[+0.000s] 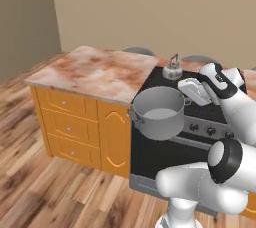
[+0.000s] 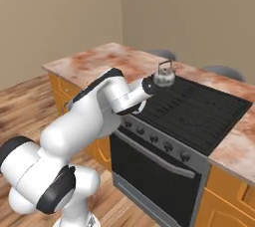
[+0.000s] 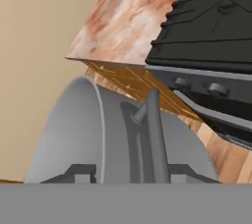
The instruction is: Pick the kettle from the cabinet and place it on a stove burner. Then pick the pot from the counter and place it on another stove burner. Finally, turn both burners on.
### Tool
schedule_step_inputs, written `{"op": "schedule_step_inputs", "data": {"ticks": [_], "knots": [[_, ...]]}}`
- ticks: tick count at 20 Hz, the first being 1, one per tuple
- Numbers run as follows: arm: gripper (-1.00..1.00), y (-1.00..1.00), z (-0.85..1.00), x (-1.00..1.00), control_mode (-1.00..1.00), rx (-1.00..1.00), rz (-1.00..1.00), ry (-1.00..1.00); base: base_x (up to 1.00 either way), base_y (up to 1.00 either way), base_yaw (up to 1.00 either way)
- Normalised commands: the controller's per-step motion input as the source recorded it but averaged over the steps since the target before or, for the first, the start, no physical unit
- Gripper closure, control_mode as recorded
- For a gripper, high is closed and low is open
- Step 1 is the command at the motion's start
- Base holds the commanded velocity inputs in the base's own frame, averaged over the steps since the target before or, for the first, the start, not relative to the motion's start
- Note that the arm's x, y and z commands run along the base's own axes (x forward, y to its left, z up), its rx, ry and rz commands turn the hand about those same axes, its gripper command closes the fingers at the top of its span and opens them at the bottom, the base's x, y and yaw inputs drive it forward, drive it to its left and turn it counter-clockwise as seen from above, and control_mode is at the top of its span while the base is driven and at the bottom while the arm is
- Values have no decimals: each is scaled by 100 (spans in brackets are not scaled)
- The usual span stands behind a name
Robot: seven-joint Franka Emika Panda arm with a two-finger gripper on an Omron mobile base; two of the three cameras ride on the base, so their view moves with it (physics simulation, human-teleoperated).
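No readable text or labels anywhere.

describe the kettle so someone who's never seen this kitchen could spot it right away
Find the black range set into the marbled counter. On its back burner nearest the counter stands the kettle: small, rounded, silver-grey, with a tall loop handle. It is far smaller than the wide straight-sided pot held at the gripper.

Even, bright rendered light, soft shadows, no glare, slightly blurry.
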Motion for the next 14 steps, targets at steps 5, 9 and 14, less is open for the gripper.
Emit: {"op": "schedule_step_inputs", "data": {"ticks": [5, 9, 14], "knots": [[100, 0, 0, 0, 100, 0, 0, 0, -3, -1, -44], [100, 0, 0, 0, 100, 0, 0, 0, 0, 0, -44], [100, 0, 0, 0, 100, 0, 0, 0, 0, 0, -42]]}}
